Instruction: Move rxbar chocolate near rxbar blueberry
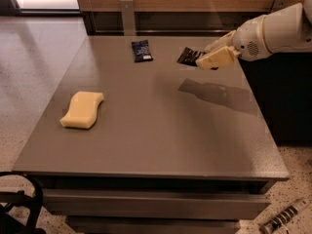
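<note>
The rxbar chocolate (pixel 188 56), a black wrapper with white lettering, is held in the air above the table's far right part. My gripper (pixel 208 55) is shut on its right end, the cream fingers (pixel 217 58) clamped over it. The arm comes in from the right edge. The rxbar blueberry (pixel 142 50), a small dark navy wrapper, lies flat on the table at the far middle, a short way left of the held bar. The bar's shadow falls on the table below it.
A yellow sponge (pixel 82 109) lies on the left part of the grey table (pixel 161 140). A wooden wall with metal posts runs behind the table. A dark cabinet stands to the right. Something black shows at the bottom left corner.
</note>
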You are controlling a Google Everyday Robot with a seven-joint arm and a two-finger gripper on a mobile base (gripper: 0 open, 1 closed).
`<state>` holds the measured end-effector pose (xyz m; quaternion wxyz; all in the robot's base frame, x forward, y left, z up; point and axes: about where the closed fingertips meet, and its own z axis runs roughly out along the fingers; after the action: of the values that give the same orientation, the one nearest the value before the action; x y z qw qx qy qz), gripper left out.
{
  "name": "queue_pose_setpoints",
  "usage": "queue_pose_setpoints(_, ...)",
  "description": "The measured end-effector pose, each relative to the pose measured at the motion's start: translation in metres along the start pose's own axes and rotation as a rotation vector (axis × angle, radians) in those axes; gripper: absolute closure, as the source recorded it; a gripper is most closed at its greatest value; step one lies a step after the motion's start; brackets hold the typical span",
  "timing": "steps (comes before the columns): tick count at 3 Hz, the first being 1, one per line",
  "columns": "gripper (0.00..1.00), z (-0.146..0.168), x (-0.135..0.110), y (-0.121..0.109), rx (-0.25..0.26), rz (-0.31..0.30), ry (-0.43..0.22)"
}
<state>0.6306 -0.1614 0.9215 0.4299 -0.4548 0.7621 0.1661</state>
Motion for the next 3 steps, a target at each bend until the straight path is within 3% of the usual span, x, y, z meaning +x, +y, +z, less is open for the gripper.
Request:
queue_pose_setpoints(1, 1.00, 0.014, -0.022, -0.038, 0.116, 0.058, -0.002)
queue_pose_setpoints(3, 1.00, 0.042, -0.043, -0.078, 0.284, 0.112, -0.050)
